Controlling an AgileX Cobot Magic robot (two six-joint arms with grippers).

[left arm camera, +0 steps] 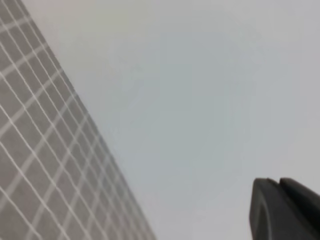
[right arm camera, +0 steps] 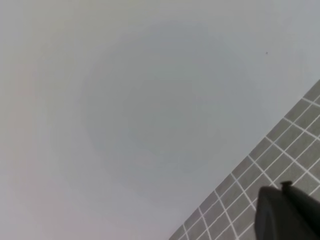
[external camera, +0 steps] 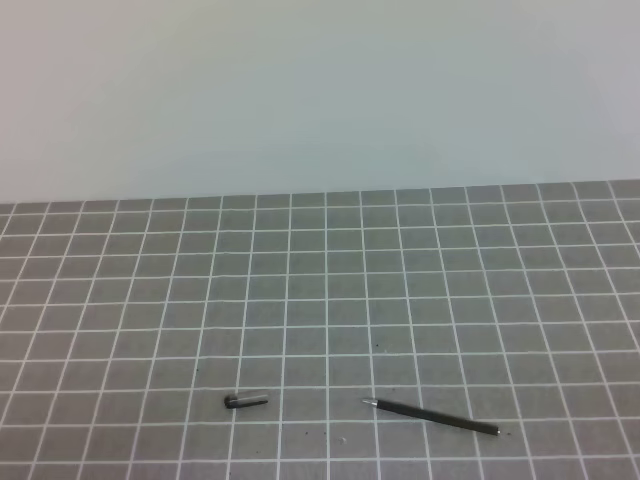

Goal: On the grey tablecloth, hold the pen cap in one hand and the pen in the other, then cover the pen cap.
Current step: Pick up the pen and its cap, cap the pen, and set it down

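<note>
Pen cap point(external camera: 246, 401) and pen point(external camera: 432, 416) lie apart on the grey tablecloth point(external camera: 400, 290), clear of both sets of fingers. Left fingers point(left arm camera: 285, 210) and right fingers point(right arm camera: 287, 212) are pressed together, pinching nothing.

the grey tablecloth point(external camera: 320, 300) fills the lower part of the high view, with a wall point(external camera: 320, 90) behind its far edge. the pen cap point(external camera: 246, 401) lies on the cloth near the front edge, left of centre. the pen point(external camera: 432, 416) lies on the cloth to its right, apart from it, its tip toward the cap.
</note>
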